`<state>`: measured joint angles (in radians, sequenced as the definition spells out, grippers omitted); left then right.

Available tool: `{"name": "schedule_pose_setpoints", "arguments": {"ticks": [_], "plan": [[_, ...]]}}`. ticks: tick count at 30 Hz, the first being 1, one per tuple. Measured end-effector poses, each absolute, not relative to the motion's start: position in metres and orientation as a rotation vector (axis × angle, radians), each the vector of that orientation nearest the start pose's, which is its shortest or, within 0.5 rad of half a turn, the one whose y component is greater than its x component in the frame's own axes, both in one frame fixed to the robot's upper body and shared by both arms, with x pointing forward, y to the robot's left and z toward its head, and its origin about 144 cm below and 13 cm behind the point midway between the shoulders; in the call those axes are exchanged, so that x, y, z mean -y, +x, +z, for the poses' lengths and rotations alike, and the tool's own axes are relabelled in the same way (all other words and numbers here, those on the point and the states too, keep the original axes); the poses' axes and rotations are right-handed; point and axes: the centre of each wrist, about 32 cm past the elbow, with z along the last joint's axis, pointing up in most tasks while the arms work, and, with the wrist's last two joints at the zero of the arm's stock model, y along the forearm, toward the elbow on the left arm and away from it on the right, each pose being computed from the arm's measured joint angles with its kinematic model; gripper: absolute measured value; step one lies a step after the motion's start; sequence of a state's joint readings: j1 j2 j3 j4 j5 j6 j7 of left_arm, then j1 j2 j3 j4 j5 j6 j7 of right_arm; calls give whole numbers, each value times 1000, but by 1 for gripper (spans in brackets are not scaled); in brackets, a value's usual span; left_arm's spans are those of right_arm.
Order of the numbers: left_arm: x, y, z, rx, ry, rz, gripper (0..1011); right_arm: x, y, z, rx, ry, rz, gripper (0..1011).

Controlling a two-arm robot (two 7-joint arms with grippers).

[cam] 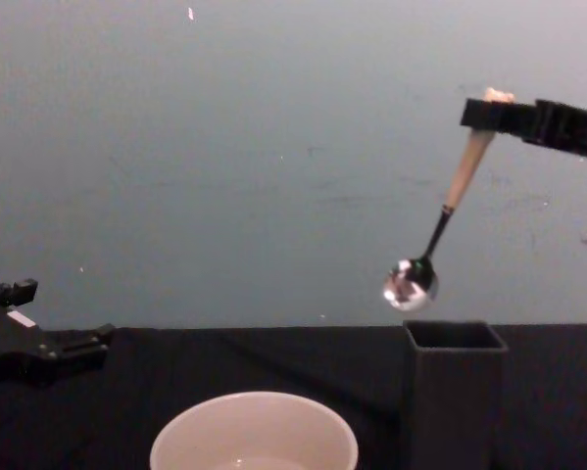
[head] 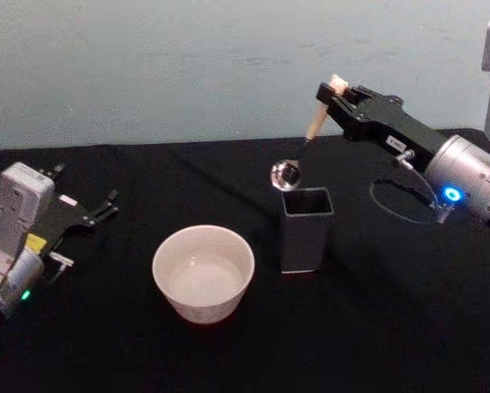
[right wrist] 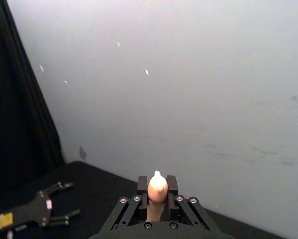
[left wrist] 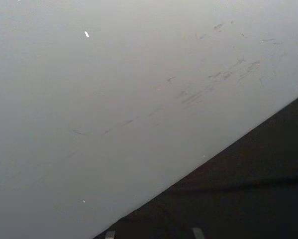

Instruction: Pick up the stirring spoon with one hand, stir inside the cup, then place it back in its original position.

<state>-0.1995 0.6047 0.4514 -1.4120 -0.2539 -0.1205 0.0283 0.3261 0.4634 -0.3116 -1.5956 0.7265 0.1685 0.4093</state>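
**Spoon lifted clear of its holder, gripped in my right claw**

My right claw (head: 330, 92) is clenched on the top of the stirring spoon (head: 308, 135), just below the tiny bear head. It hangs in the air over the right half of the desk (head: 392, 327), towards the back edge.

The spoon's long axis is steep but tilted. The cream handle points up and to my right, and the shiny bowl points down and to my left. The bowl hangs just above the holder (head: 307, 229), near its left rim and not touching it.

The cream cup (head: 204, 273) sits left of the holder, nearer the front edge.

My left claw (head: 104, 210) rests by the left edge with its fingers released.

As I judge it, the pickup is done. I cannot tell whether the stirring has been done. Returning the spoon to the holder is still left.
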Motion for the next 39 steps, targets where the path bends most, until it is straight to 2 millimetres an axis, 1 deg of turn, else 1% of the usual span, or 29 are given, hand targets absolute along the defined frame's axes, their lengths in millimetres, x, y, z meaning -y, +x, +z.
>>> {"name": "schedule_pose_setpoints", "arguments": {"ticks": [4,9,19,26,34,39], "plan": [[-310,489,1140,285,305,1248,1001,258,527,1252,-103,177,-799,222],[-310,489,1140,285,304,1248,1001,246,528,1248,-108,169,-755,222],[-310,489,1140,285,304,1248,1001,221,523,1229,-103,92,-644,222],[-310,489,1140,285,304,1248,1001,215,514,1214,-72,35,-587,222],[-310,489,1140,285,304,1248,1001,212,507,1202,-33,-16,-532,222],[-310,489,1140,285,304,1248,1001,205,503,1194,-23,-40,-503,222]]}}
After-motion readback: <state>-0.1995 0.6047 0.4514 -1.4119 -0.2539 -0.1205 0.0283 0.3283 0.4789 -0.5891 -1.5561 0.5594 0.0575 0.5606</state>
